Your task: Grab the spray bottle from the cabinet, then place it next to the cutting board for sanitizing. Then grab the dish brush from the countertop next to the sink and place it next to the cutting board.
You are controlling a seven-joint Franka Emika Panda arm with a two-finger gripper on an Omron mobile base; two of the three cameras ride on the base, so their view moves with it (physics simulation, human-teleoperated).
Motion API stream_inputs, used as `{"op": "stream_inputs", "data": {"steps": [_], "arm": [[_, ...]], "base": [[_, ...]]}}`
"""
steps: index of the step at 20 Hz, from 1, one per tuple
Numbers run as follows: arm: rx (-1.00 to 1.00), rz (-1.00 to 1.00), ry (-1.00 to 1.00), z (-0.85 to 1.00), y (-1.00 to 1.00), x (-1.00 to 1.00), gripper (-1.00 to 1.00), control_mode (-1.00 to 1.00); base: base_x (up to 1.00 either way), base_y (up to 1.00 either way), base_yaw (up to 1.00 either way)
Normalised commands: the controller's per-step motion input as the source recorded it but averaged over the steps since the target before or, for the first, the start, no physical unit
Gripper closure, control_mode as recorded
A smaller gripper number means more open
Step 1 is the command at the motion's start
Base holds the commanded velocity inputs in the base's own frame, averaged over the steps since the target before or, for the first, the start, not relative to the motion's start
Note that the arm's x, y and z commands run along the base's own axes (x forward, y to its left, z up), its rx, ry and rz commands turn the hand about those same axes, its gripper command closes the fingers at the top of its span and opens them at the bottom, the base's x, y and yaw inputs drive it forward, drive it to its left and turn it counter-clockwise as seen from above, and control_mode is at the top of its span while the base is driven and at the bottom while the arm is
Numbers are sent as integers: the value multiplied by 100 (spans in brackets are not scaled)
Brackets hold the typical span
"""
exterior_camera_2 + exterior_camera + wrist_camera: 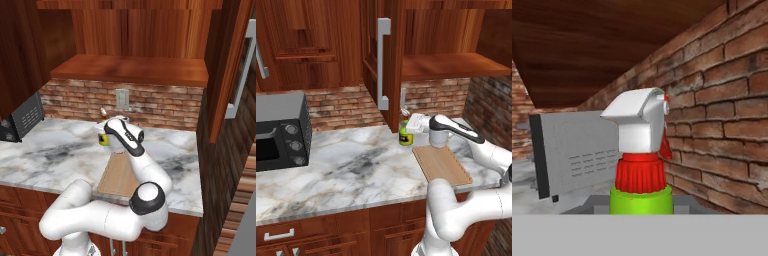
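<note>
The spray bottle (405, 133) stands upright on the marble counter (351, 170), toward its back edge by the brick wall (150, 102), just beside the far short edge of the cutting board (442, 165). The end effector (415, 123) is clamped on the spray bottle. A microwave (278, 131) sits toward the counter's left end.

My base cameras give me an evenly lit, rendered kitchen with soft, diffuse light and no hard glare. The marble counter (356, 165) reads bright, and the open cabinet (130, 30) above is evenly lit. My arm drops only a faint shadow on the cutting board (443, 165). Textures look coarse and slightly pixelated. Up close, the spray bottle (643, 160) top stays sharp and the brick wall (722, 110) soft-edged.
</note>
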Motion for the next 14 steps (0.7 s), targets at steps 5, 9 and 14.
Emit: {"op": "stream_inputs", "data": {"steps": [5,9,14], "arm": [[0,9,0,-25,0,13,100,-100],[0,8,0,-26,0,14,100,-100],[-1,8,0,-29,0,10,100,-100]], "base": [[0,0,0],[0,0,0],[0,0,0]]}}
